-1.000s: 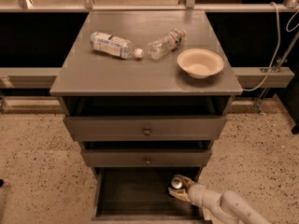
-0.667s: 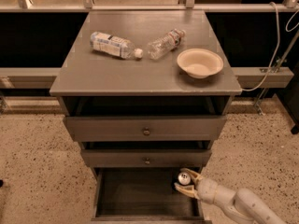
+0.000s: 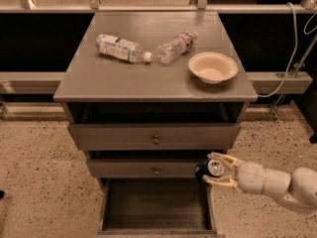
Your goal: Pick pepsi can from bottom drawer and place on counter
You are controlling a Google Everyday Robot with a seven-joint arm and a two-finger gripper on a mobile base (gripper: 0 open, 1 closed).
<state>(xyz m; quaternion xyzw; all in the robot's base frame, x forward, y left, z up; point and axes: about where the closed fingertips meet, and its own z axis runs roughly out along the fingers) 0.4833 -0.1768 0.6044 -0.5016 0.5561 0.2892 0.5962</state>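
One pepsi can [image 3: 216, 166] is held clamped between the fingers of the gripper [image 3: 210, 168], in the air above the right edge of the open bottom drawer [image 3: 156, 205] and level with the middle drawer [image 3: 138, 168]. The lifting step is judged in hand. Next, the can must be raised clear of the overhanging edge of the counter [image 3: 99, 83]. Bare room is offered along its front, short of the left water bottle [image 3: 121, 47], the right water bottle [image 3: 176, 46] and the bowl [image 3: 213, 67].

White rounded arm [image 3: 277, 182] segments; cream two-finger tool [image 3: 211, 168], lower right.
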